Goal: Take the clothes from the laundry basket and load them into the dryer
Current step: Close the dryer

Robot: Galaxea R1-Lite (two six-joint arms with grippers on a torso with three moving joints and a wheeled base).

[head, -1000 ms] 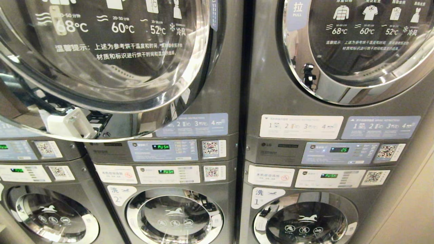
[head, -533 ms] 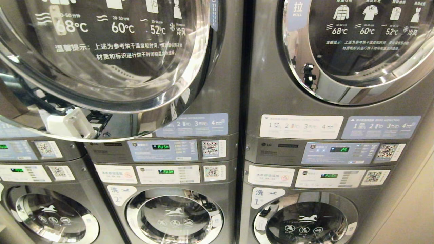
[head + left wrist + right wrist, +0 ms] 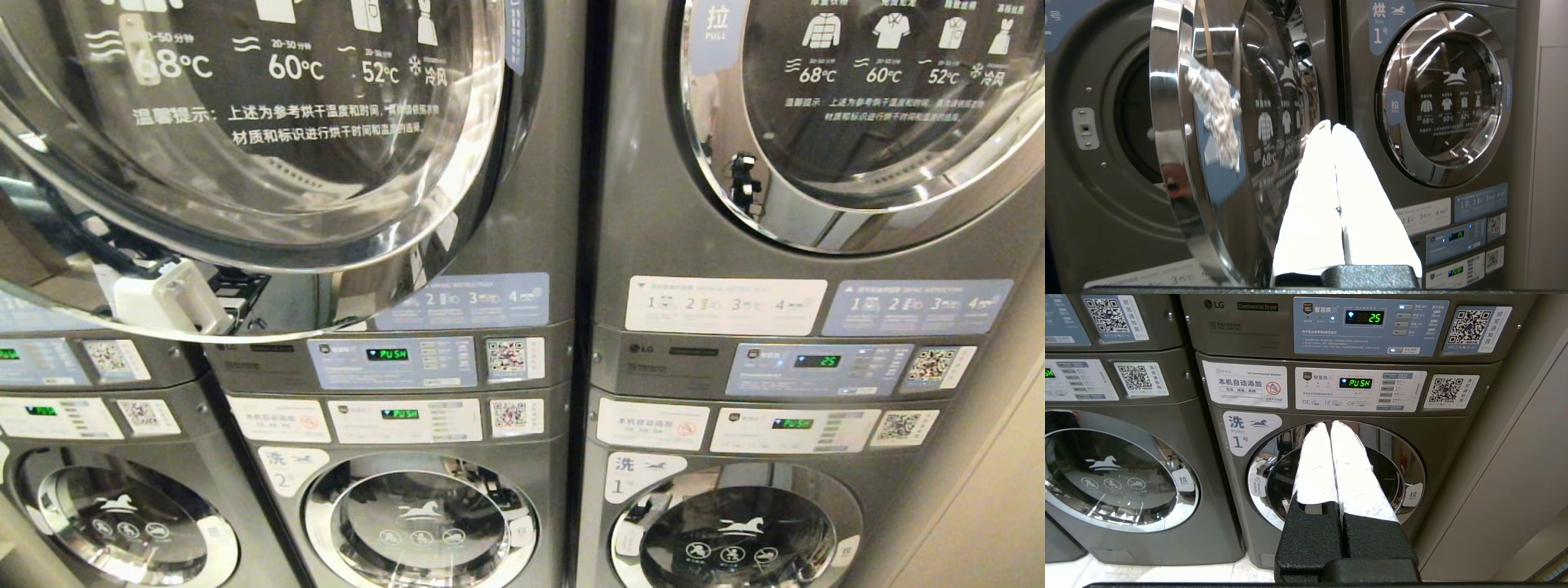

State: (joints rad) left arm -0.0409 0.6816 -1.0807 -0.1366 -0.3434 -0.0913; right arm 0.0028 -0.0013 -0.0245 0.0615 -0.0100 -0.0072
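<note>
The left dryer's round glass door (image 3: 245, 163) hangs open, swung out towards me. In the left wrist view that door (image 3: 1216, 163) stands edge-on beside the dark drum opening (image 3: 1133, 122). My left gripper (image 3: 1331, 125) is shut with nothing in it, raised in front of the door's glass, between the two dryers. My right gripper (image 3: 1329, 424) is shut and empty, held low and pointing at the closed door of washer 1 (image 3: 1392, 457). Neither gripper shows in the head view. The laundry basket and the clothes are out of view.
The right dryer (image 3: 865, 106) has its door closed and its display reads 25. Washers (image 3: 420, 523) sit below the dryers with closed doors. A beige wall (image 3: 1515, 477) stands right of the machines. Pale floor tiles (image 3: 1147, 571) run along their base.
</note>
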